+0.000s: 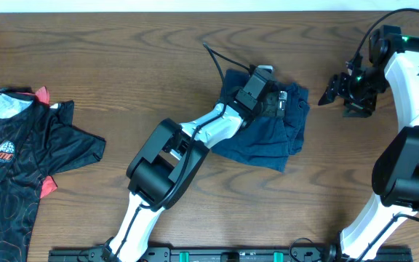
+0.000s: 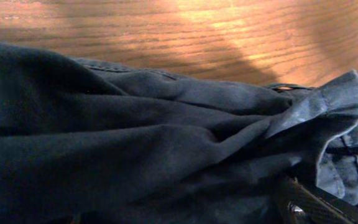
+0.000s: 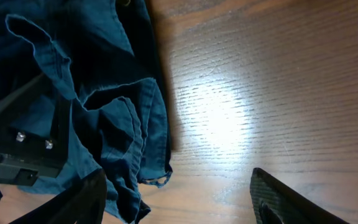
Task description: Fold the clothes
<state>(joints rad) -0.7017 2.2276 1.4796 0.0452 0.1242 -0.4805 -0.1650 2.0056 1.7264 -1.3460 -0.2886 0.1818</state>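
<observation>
So the navy garment (image 1: 264, 142) is sitting in a loose, half-folded heap around the middle of the tabletop (image 1: 195, 29), leaning a bit toward the far edge and the right side. Nothing's lifting it; it's all lying on the wood. There's also a black printed shirt (image 1: 20, 160) spreading out at the left edge, well apart from the action.

Handling-wise I'm guessing this thing is behaving like any thin cotton: light, floppy, zero stiffness, creasing wherever it's pushed. It's not going to break, but layers are probably going to slide over each other and drag along if you pinch too deep. I'd be going for the stitched hem or a corner on the right side of the heap, where the doubled edge is giving more to bite on, and pinching just one layer.

The left pincer (image 1: 273, 100) is hovering right on top of the heap, touching or nearly touching the cloth. From its wrist view I'm only seeing one finger (image 2: 309, 202) poking out under the folds, and while it's standing wide open, I honestly can't tell whether it's pinching anything.

The right pincer (image 3: 178, 177) is hanging over bare wood just beside the garment's right edge, jaws spread wide, gripping nothing.
</observation>
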